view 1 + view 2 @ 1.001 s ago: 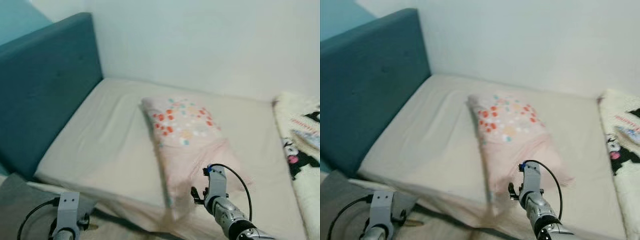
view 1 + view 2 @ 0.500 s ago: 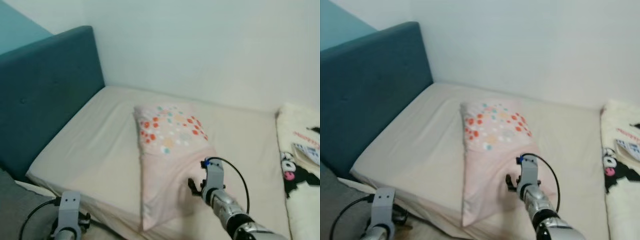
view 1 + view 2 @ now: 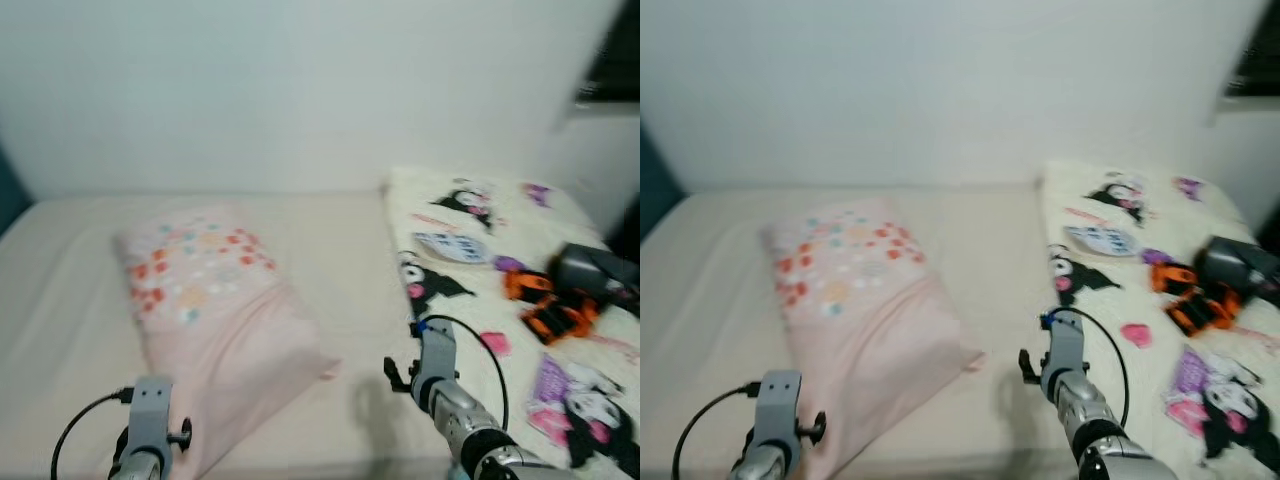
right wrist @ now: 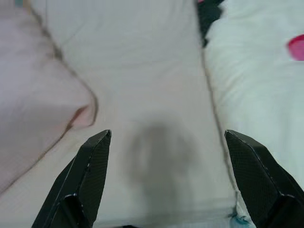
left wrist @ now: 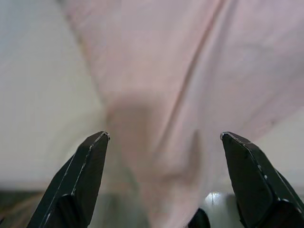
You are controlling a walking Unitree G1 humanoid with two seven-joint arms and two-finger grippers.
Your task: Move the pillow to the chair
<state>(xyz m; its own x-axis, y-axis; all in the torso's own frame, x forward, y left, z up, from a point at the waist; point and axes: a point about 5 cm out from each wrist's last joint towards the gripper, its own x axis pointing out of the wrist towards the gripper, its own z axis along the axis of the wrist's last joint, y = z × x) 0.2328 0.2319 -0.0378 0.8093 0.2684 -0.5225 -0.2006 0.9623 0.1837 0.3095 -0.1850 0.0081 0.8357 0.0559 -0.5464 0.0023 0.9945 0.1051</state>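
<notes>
Reach stage: left gripper (image 5: pixel 164 142) spread wide over the pillow (image 3: pixel 215 310); right gripper (image 4: pixel 166 142) wide, empty; next, close in.

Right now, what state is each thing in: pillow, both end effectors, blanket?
Pink pillow: lying flat on the bed, not gripped.
Left end effector: open, over the pillow's near end.
Right end effector: open, over the bare sheet, holding nothing.
Cartoon blanket: spread over the bed's right side, with orange and black items on it.
</notes>
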